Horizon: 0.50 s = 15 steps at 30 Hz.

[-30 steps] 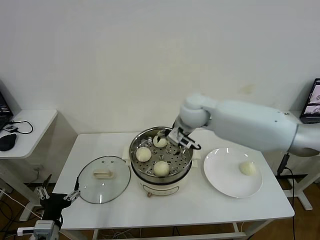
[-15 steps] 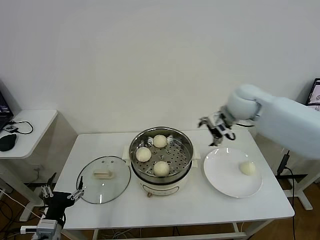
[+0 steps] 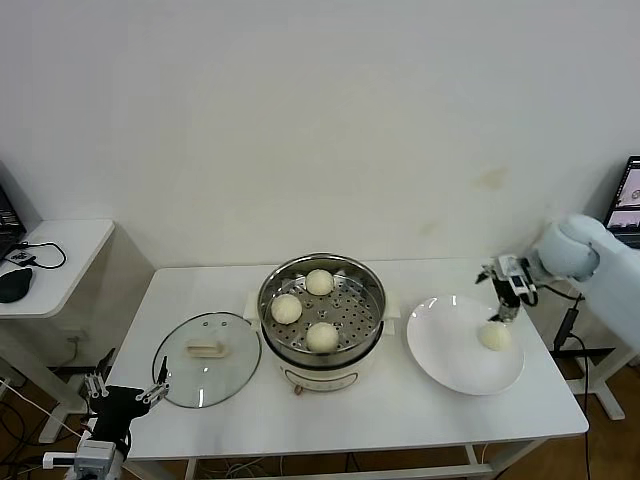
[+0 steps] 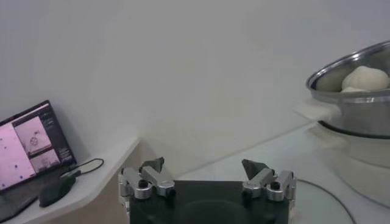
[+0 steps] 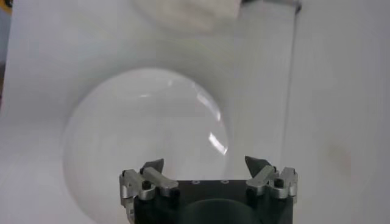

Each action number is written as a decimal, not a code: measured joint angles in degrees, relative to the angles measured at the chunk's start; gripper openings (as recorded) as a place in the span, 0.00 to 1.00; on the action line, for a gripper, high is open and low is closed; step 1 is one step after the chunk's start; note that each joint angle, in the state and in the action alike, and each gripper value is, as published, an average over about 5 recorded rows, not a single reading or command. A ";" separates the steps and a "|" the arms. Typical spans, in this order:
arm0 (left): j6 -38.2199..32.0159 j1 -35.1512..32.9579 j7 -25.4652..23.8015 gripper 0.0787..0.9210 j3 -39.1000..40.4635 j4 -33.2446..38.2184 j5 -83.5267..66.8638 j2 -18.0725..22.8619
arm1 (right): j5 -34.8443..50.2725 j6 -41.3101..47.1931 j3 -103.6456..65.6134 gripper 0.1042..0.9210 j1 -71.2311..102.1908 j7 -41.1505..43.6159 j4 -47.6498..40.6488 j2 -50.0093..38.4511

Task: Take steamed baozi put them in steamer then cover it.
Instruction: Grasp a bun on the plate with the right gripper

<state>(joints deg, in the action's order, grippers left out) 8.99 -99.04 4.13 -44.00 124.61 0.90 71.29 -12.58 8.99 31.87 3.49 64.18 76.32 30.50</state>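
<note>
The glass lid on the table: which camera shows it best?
The head view: the whole glass lid lies flat on the table, left of the steamer, handle up. The left wrist view catches only a thin arc of its rim, and the right wrist view does not show it.

White right arm (image 3: 590, 255), black-and-silver toothed jaws

Cream-white baozi (image 3: 321, 336); shiny steel steamer (image 3: 321, 305), perforated bottom, cream base; clear glass cover (image 3: 207, 358), cream handle; white plate (image 3: 465, 345); white counter (image 3: 360, 410).
</note>
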 measured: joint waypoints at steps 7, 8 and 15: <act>0.01 -0.37 -0.01 0.88 -0.51 0.15 0.02 0.15 | -4.60 -1.30 -6.19 0.88 7.43 -1.05 -5.10 2.01; 0.01 -0.41 -0.01 0.88 -0.58 0.16 0.02 0.18 | -5.17 -1.48 -6.87 0.88 8.14 -1.21 -5.82 2.42; 0.02 -0.53 -0.02 0.88 -0.76 0.16 0.06 0.56 | -8.38 -2.46 -9.92 0.88 10.88 -2.47 -10.79 5.78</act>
<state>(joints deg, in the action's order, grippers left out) 9.01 -99.57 4.10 -44.76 124.77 0.97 71.84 -20.96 6.52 21.95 14.36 61.72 65.53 36.28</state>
